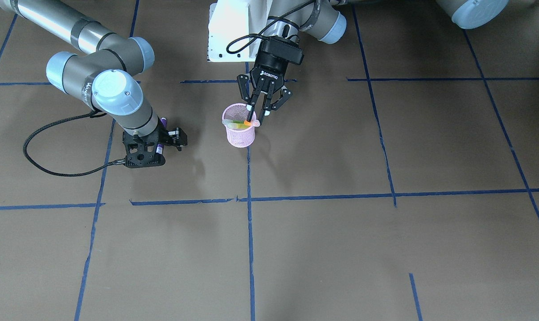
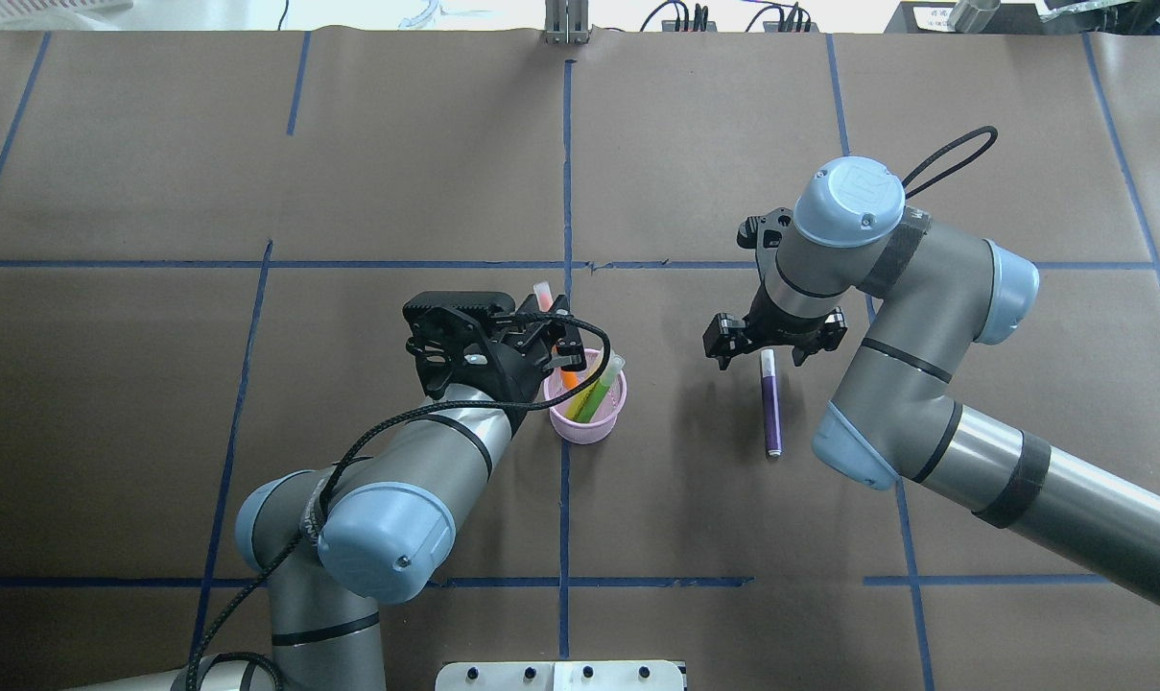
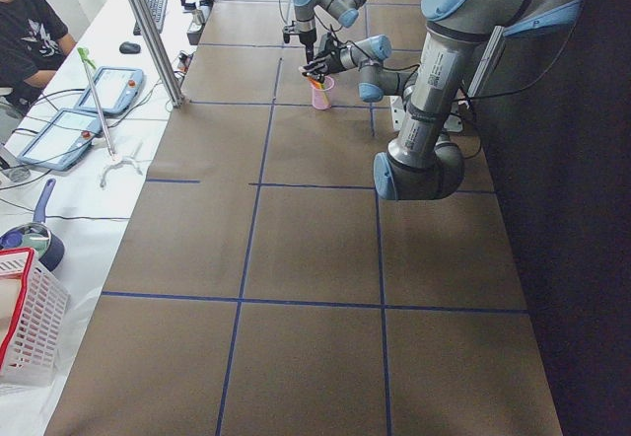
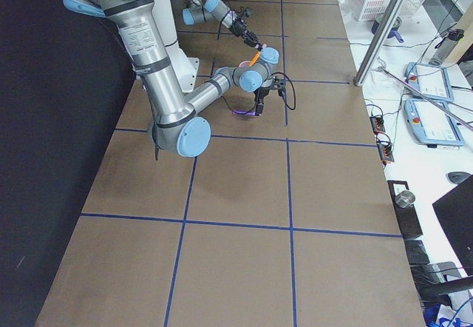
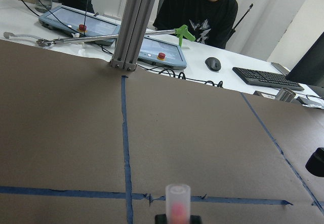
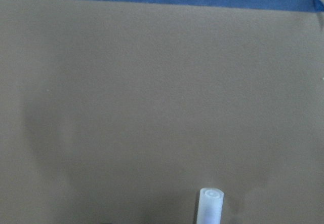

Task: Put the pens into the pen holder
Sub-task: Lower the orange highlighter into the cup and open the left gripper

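One slim orange pen (image 2: 569, 378), pinched by the left gripper (image 2: 551, 344), angles into the round pink wire-mesh pen holder (image 2: 584, 430); at its three o'clock, the right gripper (image 2: 776, 344) straddles the slim purple pen (image 2: 771, 408), jaws spread to grasp.

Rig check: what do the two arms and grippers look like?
The left arm and right arm are grey-silver tubes with pale blue joint caps and black bands. The left gripper and right gripper are black, two-fingered; the left one shows white ROBOTIQ lettering. A black braided cable loops from each wrist.

Even overhead light, soft shadows
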